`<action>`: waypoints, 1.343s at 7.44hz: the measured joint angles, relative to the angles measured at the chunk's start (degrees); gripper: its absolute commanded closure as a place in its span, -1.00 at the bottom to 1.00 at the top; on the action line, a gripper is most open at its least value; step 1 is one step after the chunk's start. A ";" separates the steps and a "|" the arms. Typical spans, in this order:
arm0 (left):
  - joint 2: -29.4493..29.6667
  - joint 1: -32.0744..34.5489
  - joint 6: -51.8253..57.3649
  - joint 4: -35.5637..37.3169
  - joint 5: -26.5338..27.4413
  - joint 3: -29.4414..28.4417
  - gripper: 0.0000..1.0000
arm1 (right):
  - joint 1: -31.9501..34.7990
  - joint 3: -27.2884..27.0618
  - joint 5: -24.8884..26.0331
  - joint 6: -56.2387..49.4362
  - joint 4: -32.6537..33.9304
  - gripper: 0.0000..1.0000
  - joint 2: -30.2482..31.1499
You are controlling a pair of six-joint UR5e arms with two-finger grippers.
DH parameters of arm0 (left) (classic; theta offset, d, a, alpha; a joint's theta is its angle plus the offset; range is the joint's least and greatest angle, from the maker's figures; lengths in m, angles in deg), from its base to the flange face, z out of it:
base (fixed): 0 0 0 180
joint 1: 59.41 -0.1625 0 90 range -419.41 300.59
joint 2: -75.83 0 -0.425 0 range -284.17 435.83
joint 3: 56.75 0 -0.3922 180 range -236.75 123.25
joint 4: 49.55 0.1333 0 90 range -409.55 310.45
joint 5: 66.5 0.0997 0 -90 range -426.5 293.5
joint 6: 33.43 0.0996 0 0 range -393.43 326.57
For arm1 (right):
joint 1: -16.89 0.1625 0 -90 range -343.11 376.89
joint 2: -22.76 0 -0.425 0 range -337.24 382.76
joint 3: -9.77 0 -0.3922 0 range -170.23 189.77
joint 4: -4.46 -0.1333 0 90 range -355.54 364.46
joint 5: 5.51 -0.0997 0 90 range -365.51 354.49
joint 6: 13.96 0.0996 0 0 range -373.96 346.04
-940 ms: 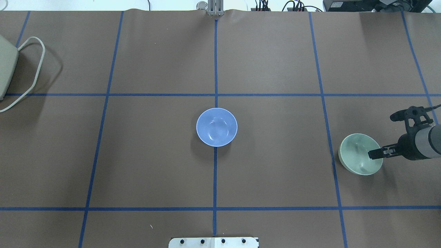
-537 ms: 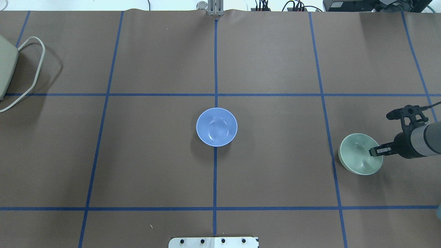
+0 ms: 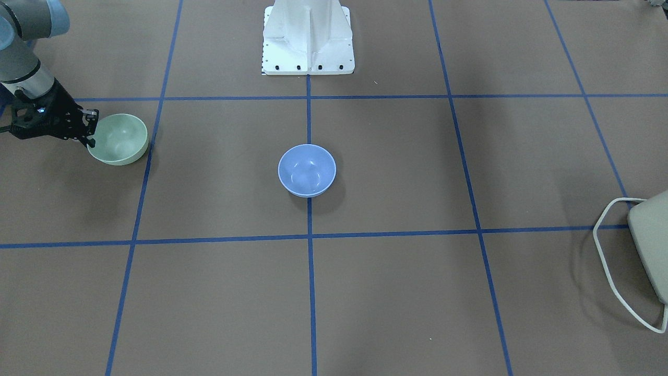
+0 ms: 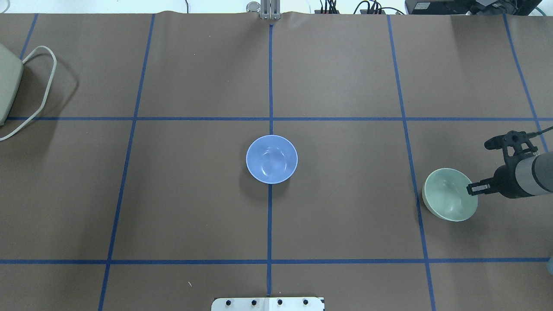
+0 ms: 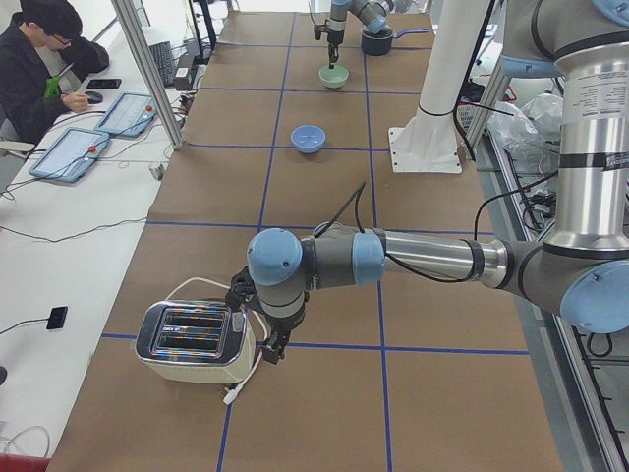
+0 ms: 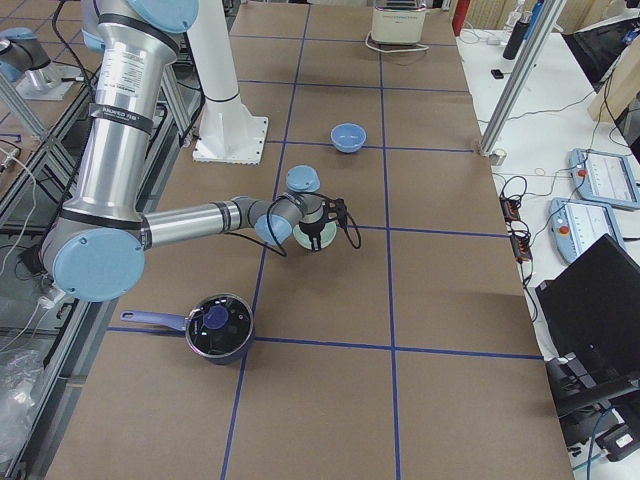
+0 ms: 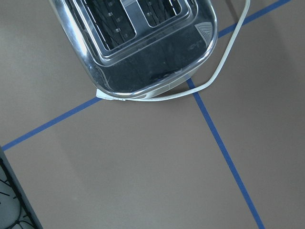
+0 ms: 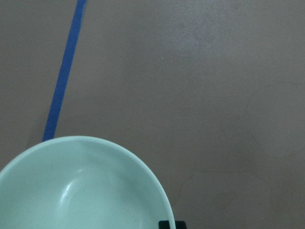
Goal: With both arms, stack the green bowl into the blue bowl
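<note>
Overhead exterior view shows the big brown table (image 4: 345, 65). The right arm (image 4: 535, 175) comes in at one end. The left arm (image 5: 423, 258) is far off by the toaster (image 5: 192, 339). The blue bowl (image 4: 271, 159) sits in the middle. The green bowl (image 4: 447, 201) is well apart from it, on the robot's right, and looks a bit tipped. The right gripper (image 4: 471, 188) pinches the bowl's edge on the side away from the blue bowl, so the blue bowl lies to its left. The left gripper (image 5: 270, 352) is open, well above the table.
</note>
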State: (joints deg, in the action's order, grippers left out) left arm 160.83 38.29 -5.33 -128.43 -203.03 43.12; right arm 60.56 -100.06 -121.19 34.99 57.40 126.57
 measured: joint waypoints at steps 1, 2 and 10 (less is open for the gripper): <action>-1.85 -0.03 -3.27 -3.36 -1.57 0.01 -0.98 | 1.72 -1.39 -2.44 0.12 0.31 1.00 -0.49; -2.90 -0.04 -5.24 -5.65 -2.25 -0.03 -0.98 | 4.02 -2.78 -5.54 0.89 1.49 1.00 -2.71; -3.58 -0.23 -6.92 -7.25 -2.69 0.06 -0.98 | -10.59 7.25 8.41 32.98 35.20 1.00 -50.22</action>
State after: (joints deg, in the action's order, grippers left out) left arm 157.26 38.06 -12.25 -135.69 -205.72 43.18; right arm 49.96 -92.81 -112.78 67.97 92.60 76.35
